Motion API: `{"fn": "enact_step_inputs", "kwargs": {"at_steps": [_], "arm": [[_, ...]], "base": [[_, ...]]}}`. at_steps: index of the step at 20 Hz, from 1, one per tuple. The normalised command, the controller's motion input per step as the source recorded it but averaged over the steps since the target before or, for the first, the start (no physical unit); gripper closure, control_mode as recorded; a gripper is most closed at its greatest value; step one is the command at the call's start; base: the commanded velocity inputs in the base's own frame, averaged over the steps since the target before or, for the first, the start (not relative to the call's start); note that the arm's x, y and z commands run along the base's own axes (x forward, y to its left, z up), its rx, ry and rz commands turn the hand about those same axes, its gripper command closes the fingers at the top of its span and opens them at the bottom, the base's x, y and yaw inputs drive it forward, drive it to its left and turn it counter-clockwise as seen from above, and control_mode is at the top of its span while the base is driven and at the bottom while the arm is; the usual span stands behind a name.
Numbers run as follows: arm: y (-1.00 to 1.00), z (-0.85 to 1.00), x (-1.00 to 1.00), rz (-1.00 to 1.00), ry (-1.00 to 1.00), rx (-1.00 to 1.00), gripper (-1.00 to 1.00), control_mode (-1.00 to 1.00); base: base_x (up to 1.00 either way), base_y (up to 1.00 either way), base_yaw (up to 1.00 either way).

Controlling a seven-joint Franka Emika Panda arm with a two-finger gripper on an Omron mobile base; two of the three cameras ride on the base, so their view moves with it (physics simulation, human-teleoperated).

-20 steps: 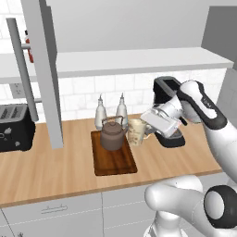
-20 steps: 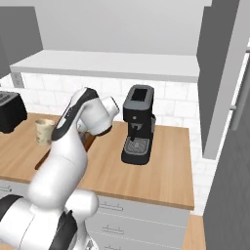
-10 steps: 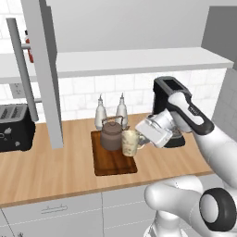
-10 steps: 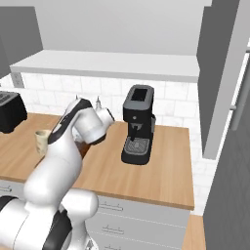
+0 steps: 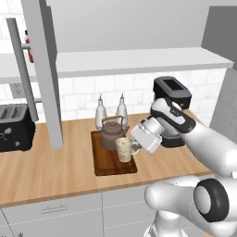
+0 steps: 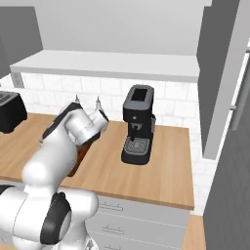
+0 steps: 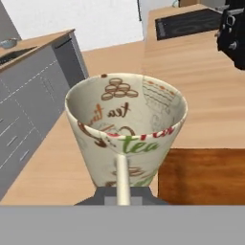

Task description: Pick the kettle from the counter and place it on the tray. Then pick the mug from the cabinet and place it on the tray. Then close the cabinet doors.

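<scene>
A: What is the two-finger gripper (image 5: pixel 133 144) doing?

B: It is clamping the small cream-beige printed mug (image 5: pixel 124 149) by its side handle, holding it over the front right corner of the flat dark-brown wooden tray (image 5: pixel 107 163), likely for setting down.

A: And behind it?

B: The squat dull-brown kettle (image 5: pixel 112 134) is sitting at the tray's back edge, leaving the front free.

Reading "tea" twice on the mug (image 7: pixel 125 131): once in brown script on the inside wall, once in green lettering just under the near rim. Red letters beside the green word, too broken to make out. Brown stacked-disc drawings inside too, no words. Nothing else legible anywhere.
</scene>
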Motion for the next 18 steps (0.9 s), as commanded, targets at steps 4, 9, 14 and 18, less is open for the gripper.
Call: {"fn": "enact_step_inputs", "kwargs": {"at_steps": [4, 9, 14, 18], "arm": [[0.01, -0.26, 0.28, 0.0, -0.11, -0.08, 1.0, -1.0], [0.11, -0.28, 0.29, 0.0, -0.08, -0.03, 1.0, -1.0], [0.17, -0.26, 0.28, 0.0, -0.04, 0.0, 1.0, -1.0], [0.17, -0.33, 0.31, 0.0, -0.01, 0.0, 1.0, -1.0]], "base": [[0.0, 0.0, 0.0], [0.0, 0.0, 0.0], [0.0, 0.0, 0.0], [0.0, 0.0, 0.0]]}}
